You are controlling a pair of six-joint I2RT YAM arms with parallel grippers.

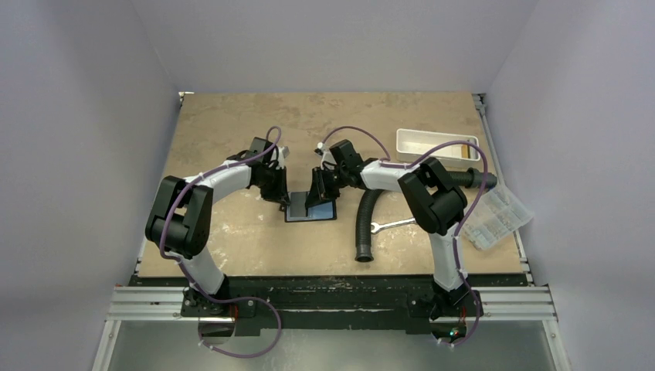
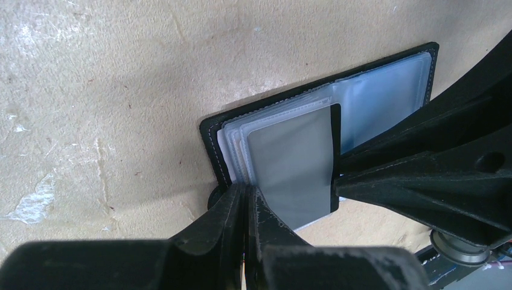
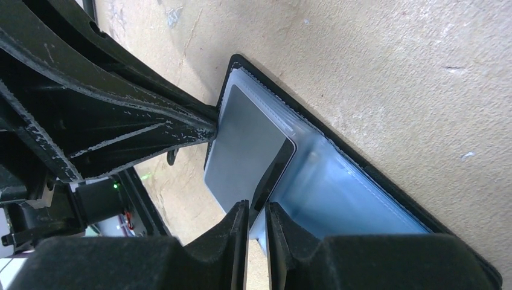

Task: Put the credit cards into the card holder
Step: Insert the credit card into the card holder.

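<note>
Black card holder [image 2: 208, 138] with white stitched edge and clear bluish pockets, grey card [image 2: 290, 163], tan blotchy table [image 2: 90, 90], white tray [image 1: 432, 144], silver wrench [image 1: 392, 225]

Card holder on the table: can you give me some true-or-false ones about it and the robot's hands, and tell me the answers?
1. The card holder lies open on the table. True.
2. The right gripper holds a yellow card. False: the card between its fingers is a grey card.
3. The wrench lies inside the tray. False: it lies on the table beside the black hose, apart from the white tray.
4. The left gripper is pinched shut at the card holder's edge. True.
</note>
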